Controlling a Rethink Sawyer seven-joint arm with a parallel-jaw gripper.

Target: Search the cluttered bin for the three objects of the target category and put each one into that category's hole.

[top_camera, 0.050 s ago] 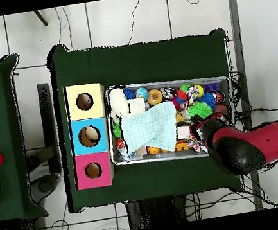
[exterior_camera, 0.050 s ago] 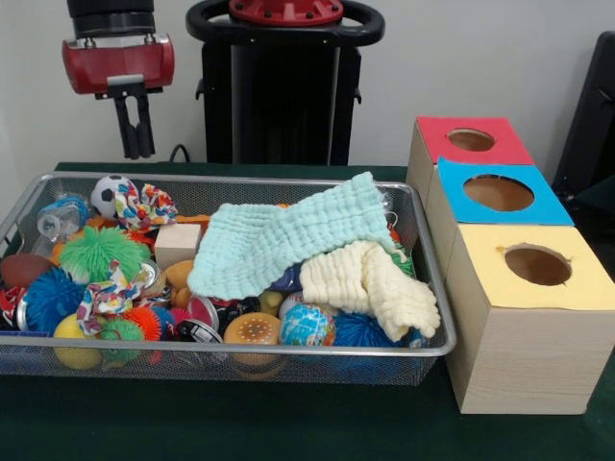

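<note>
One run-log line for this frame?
claw: shut, empty, above bin's end | bin: full, cloths on top | boxes: nothing visibly sorted yet

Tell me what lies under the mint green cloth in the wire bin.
The mint green cloth drapes over a cream cloth and toys in the wire bin. A globe ball lies by the cream cloth's near edge. Whatever sits beneath the mint cloth's middle is covered.

Front view: close, low camera across the bench [exterior_camera, 0.050 s ago: 288,423], facing the bin [exterior_camera, 0.050 s ago: 423,351]. Overhead view: distant, straight down on the whole bench. Both share bin and boxes [exterior_camera, 0.050 s ago: 538,327].
</note>
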